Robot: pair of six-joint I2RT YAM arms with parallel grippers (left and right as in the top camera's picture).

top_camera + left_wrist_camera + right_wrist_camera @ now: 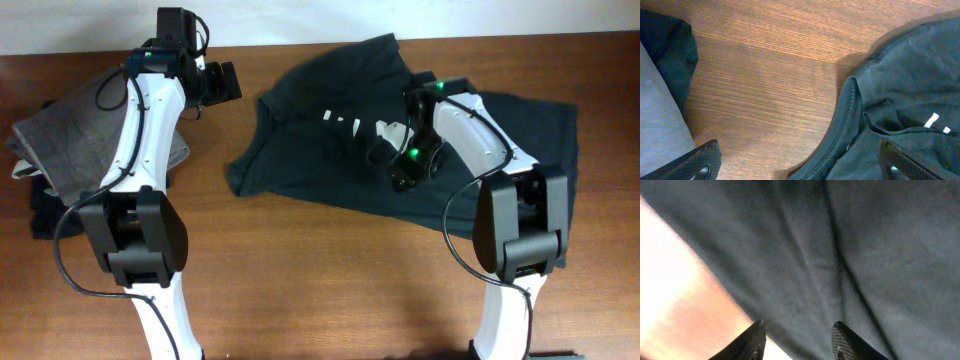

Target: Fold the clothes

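The T-shirt (320,150) lies rumpled on the bench (330,290), its white lettering half buried in folds, so it probably needs spreading flat before any fold will hold. The right gripper (799,342) sits low over the T-shirt's middle, jaws part spread with nothing visibly pinched, likely seeking a ridge of cloth. The left gripper (802,165) hangs just off the T-shirt's edge, jaws spread wide over bare wood, apparently ready for that edge. The grey trousers (80,140) lie folded well clear of the T-shirt.
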